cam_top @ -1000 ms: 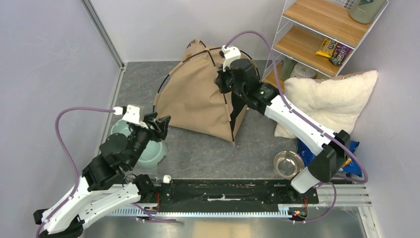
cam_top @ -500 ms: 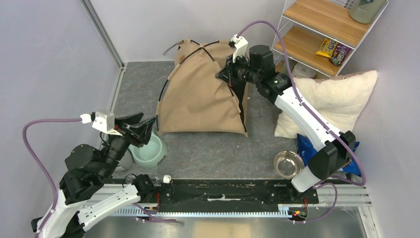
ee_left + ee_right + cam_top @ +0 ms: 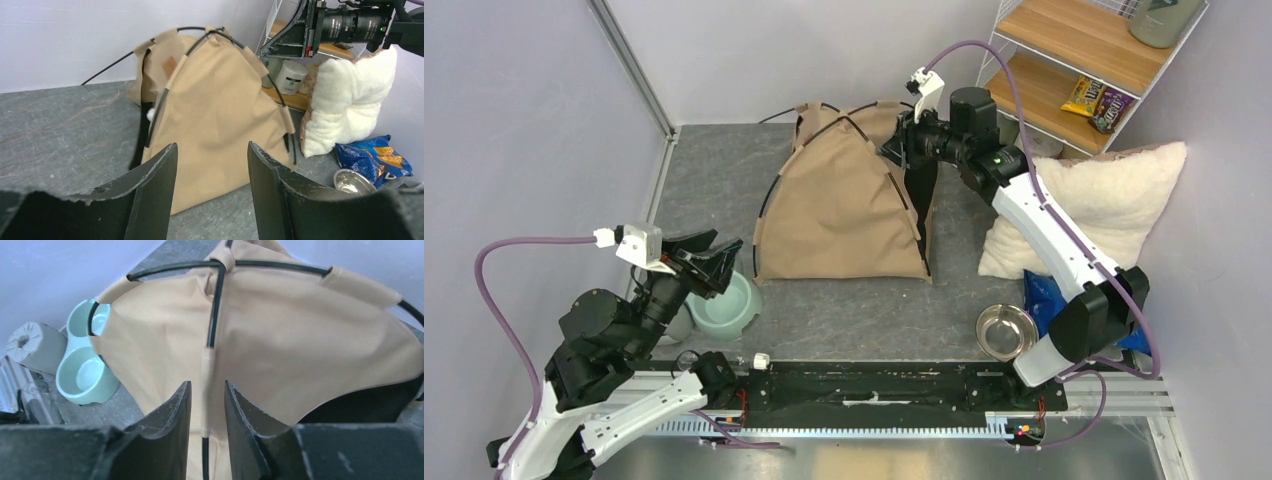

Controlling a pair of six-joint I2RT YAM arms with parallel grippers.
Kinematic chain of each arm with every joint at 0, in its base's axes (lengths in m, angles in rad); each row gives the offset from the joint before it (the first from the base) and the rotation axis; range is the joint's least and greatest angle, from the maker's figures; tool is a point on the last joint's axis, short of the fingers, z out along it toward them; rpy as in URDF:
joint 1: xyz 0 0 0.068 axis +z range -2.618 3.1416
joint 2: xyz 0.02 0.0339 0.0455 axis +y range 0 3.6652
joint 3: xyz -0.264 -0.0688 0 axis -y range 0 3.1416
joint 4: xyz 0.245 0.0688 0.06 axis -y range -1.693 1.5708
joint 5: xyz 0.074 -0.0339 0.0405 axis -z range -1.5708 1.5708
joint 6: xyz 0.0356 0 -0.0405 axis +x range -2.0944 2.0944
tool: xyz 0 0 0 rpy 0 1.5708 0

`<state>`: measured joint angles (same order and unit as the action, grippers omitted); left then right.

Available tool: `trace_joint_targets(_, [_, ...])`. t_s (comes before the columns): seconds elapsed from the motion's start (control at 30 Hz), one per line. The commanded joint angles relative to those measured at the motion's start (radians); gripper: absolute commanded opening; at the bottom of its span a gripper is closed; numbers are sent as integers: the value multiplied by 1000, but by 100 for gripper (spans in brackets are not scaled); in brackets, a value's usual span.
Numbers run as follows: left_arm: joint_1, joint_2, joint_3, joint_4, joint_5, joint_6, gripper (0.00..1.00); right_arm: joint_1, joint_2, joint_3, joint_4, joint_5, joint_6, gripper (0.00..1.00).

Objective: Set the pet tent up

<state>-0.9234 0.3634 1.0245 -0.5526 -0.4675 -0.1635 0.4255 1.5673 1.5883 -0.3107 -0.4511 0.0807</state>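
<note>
The tan pet tent [image 3: 844, 215] stands upright at the back middle of the floor, its thin black poles [image 3: 215, 315] crossing at the top. A brown label patch [image 3: 169, 66] shows on its far-left panel. My right gripper [image 3: 894, 150] hangs at the tent's upper right side, open by a narrow gap. In the right wrist view the gripper [image 3: 207, 382] straddles one sleeved pole, which runs between the fingers without being pinched. My left gripper [image 3: 719, 255] is open and empty above the green bowl, pointing at the tent [image 3: 220, 100] from some way off.
A green double bowl [image 3: 724, 305] sits under the left gripper. A steel bowl [image 3: 1006, 330] and a blue bag [image 3: 1044, 300] lie at the front right. A fluffy white pillow [image 3: 1094, 200] leans beside the wire shelf [image 3: 1074, 60]. A grey roll [image 3: 30, 347] stands by the bowl.
The right gripper has turned the tent a little, then opened off the pole. The left arm drew back left and rose a little.
</note>
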Motion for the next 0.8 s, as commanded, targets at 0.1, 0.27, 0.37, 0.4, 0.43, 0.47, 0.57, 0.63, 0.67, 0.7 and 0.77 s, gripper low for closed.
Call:
trace_joint_targets(0.1, [-3, 18, 18, -3, -1, 5, 60, 1, -69, 55, -130, 116, -143, 57])
trace_joint_targets(0.27, [-2, 20, 14, -3, -9, 15, 61, 7, -88, 172, -210, 182, 19, 66])
trace_joint_targets(0.37, [-3, 27, 13, -4, -18, 20, 61, 48, -112, 183, -164, 247, 177, 67])
trace_joint_targets(0.4, [-2, 28, 12, -3, -22, 21, 61, 70, -114, 183, -146, 274, 227, 67])
trace_joint_targets(0.43, [-3, 31, 10, -3, -26, 21, 61, 93, -111, 185, -135, 304, 286, 67])
trace_joint_targets(0.47, [-3, 32, 7, -3, -29, 19, 61, 126, -101, 191, -127, 331, 323, 66])
trace_joint_targets(0.57, [-3, 38, -4, -3, -40, 13, 61, 246, -42, 226, -128, 498, 414, 64])
trace_joint_targets(0.63, [-3, 40, -11, -6, -50, 10, 61, 312, 5, 248, -123, 612, 453, 57])
trace_joint_targets(0.67, [-3, 41, -15, -10, -57, 7, 61, 340, 34, 267, -126, 666, 477, 54])
trace_joint_targets(0.7, [-3, 41, -19, -14, -63, 4, 61, 359, 57, 282, -129, 715, 503, 52])
trace_joint_targets(0.77, [-3, 38, -33, -17, -79, -2, 61, 396, 108, 306, -132, 785, 543, 51])
